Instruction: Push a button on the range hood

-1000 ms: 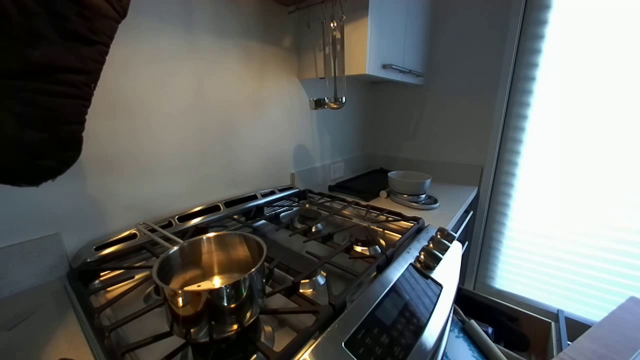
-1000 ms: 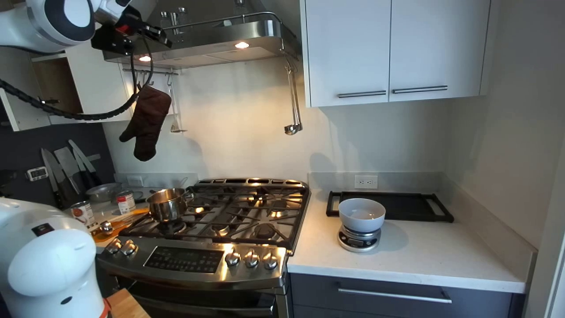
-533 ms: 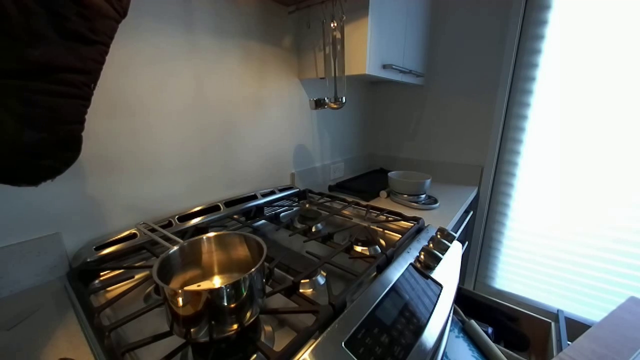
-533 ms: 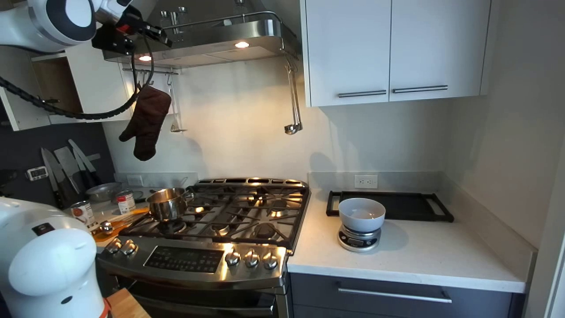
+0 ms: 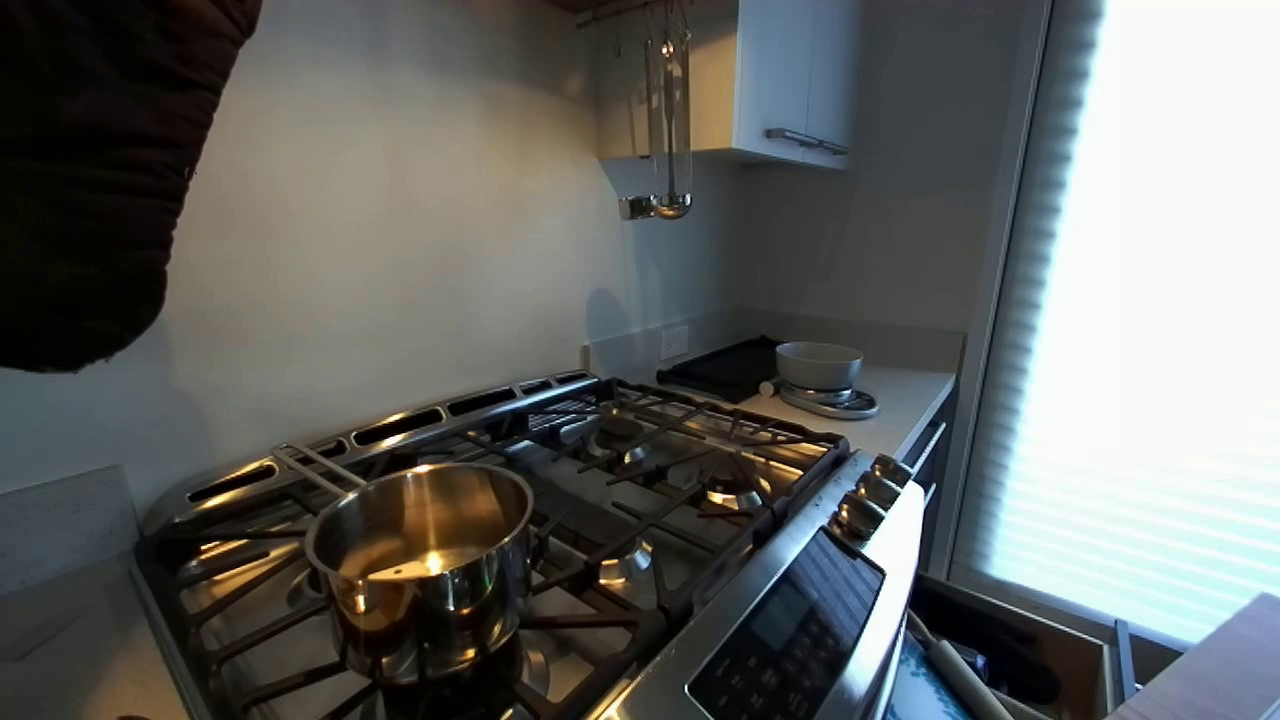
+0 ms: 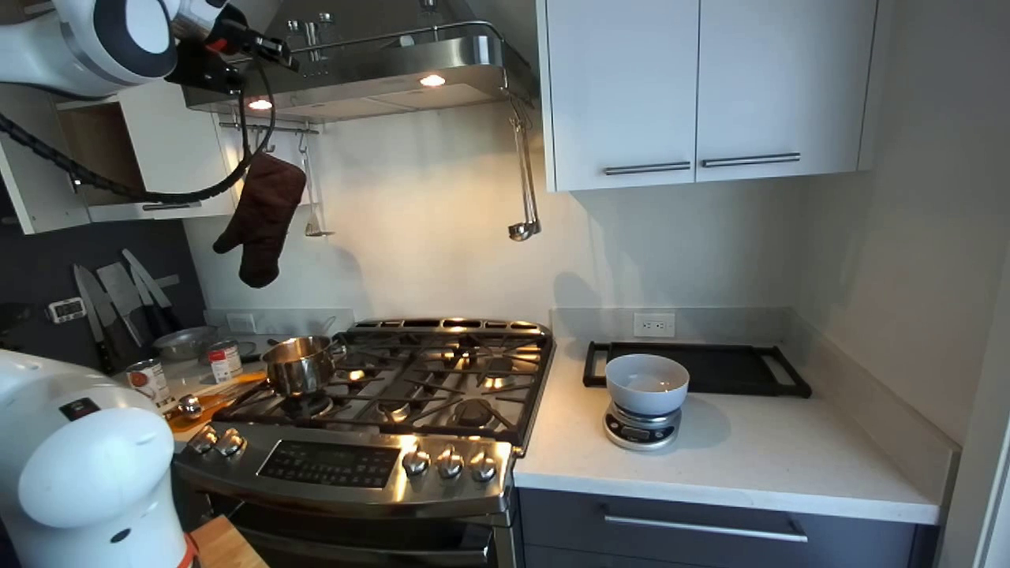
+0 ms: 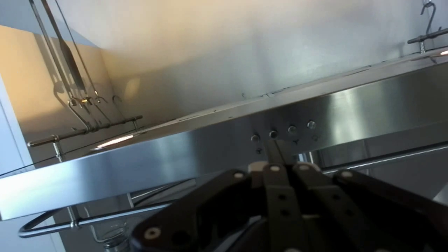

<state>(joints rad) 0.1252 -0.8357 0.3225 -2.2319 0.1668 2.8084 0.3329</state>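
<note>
Hand (image 7: 277,147) and cable (image 6: 170,197) shifted slightly upward since earlier frame; fingers (image 7: 271,154) together, nothing seen between. Tips just beside row of buttons (image 7: 292,130) on range hood (image 7: 157,157), covering hood face next to second from picture's left; cannot tell whether touching. Farther back, utensils (image 7: 71,63) cut off at wrist view's edge.

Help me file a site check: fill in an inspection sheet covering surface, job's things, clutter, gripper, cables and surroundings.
Surface: white counter carries a black tray and a bowl on a scale.
Job's things: range hood with lights lit; four buttons show on its front.
Clutter: saucepan on the stove; two cans nearby.
Gripper: shut, close to the buttons; contact cannot be told.
Cables: black cable sags in a loop below the gripper.
Surroundings: oven mitt hanging; open drawer.
</note>
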